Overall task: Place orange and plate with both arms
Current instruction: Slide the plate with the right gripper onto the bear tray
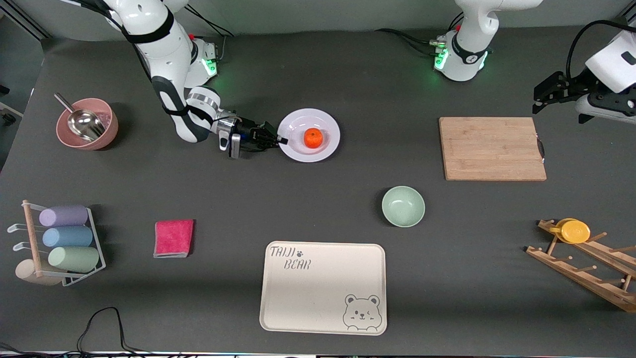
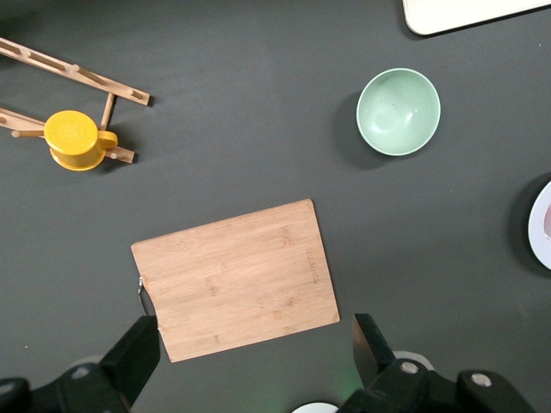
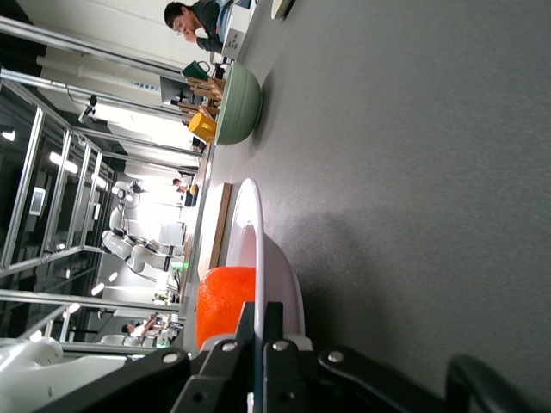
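The orange (image 1: 313, 137) sits in the middle of the white plate (image 1: 323, 123), which lies on the table mid-way between the two arm bases. My right gripper (image 1: 281, 140) is shut on the plate's rim at the edge toward the right arm's end. In the right wrist view the fingers (image 3: 247, 323) pinch the plate rim (image 3: 250, 232) with the orange (image 3: 225, 301) just past them. My left gripper (image 1: 540, 98) hangs open and empty in the air by the wooden cutting board (image 1: 492, 148); its wrist view shows the board (image 2: 237, 277) below the open fingers (image 2: 129, 357).
A pale green bowl (image 1: 403, 206) stands nearer the camera than the plate, and a cream bear tray (image 1: 323, 286) nearer still. A pink bowl with a metal scoop (image 1: 87, 123), a red cloth (image 1: 173, 238) and a cup rack (image 1: 59, 243) are at the right arm's end. A wooden rack with a yellow cup (image 1: 574, 231) is at the left arm's end.
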Robot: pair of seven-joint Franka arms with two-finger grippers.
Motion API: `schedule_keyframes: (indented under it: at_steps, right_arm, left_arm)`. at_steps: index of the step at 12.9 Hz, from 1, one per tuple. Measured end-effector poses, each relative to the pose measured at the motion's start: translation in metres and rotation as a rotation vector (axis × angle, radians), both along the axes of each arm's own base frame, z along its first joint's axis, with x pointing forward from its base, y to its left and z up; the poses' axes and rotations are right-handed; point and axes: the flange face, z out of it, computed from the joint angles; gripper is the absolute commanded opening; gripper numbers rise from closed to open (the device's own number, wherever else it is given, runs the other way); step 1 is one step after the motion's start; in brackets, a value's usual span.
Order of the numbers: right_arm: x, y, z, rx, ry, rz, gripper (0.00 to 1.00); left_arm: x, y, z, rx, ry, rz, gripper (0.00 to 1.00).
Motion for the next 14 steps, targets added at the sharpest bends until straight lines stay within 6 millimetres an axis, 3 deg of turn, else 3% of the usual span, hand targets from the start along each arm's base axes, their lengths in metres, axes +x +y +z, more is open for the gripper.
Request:
schedule_keyframes:
  at_steps: [4,7,10,14]
  right_arm:
    - [0.019,0.002,0.006,0.071,0.102,-0.05,0.0]
    - [0.063,0.011,0.023,0.139,0.143,-0.055,0.0]
    - [0.128,0.012,0.05,0.169,0.155,-0.04,0.0]
    - [0.247,-0.016,0.096,0.133,0.19,-0.051,0.0]
  left_arm:
    - [0.0,0.0,0.001,-0.001,-0.003,0.0,1.0]
    - [0.0,-0.001,0.001,-0.003,-0.004,0.005,1.0]
    - [0.0,-0.003,0.001,-0.003,-0.003,0.025,1.0]
    - [0.0,-0.003,0.001,-0.003,-0.002,0.036,1.0]
